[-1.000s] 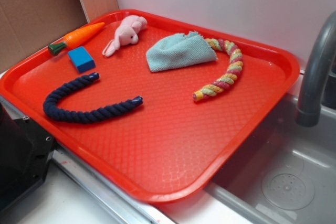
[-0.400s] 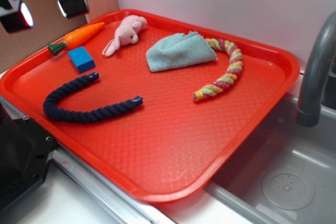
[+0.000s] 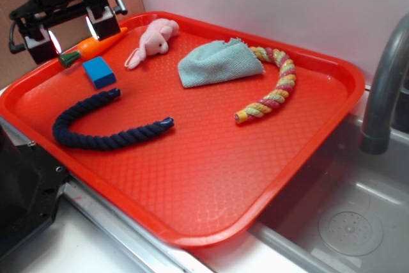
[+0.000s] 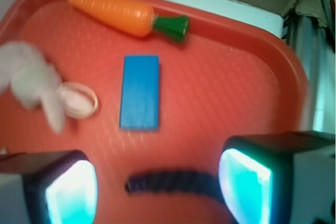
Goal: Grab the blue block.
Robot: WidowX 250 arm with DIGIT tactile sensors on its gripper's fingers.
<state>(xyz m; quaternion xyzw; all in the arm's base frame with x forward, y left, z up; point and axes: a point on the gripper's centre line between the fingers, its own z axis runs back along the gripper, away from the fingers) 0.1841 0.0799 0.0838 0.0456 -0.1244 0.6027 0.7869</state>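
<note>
The blue block [image 3: 100, 71] [image 4: 140, 92] lies flat on the red tray [image 3: 211, 177] near its far left corner, just in front of the toy carrot [image 3: 96, 44] [image 4: 126, 16]. My gripper [image 3: 71, 30] [image 4: 157, 190] hovers above the tray's left rim, over the carrot and a little behind the block. Its jaws are spread wide and empty; in the wrist view the pads [image 4: 71, 192] glow teal with the tray and a dark rope end between them. The block sits ahead of the fingertips, untouched.
A dark navy rope [image 3: 105, 133] [image 4: 168, 182] curves in front of the block. A pink plush bunny [image 3: 152, 41] [image 4: 31, 85], a teal cloth [image 3: 219, 62] and a multicoloured rope [image 3: 271, 87] lie farther right. A sink [image 3: 345, 215] and grey faucet [image 3: 383, 87] flank the tray's right side.
The gripper has come into view from the upper left and moved down and right toward the carrot and block. Nothing on the tray has shifted.
</note>
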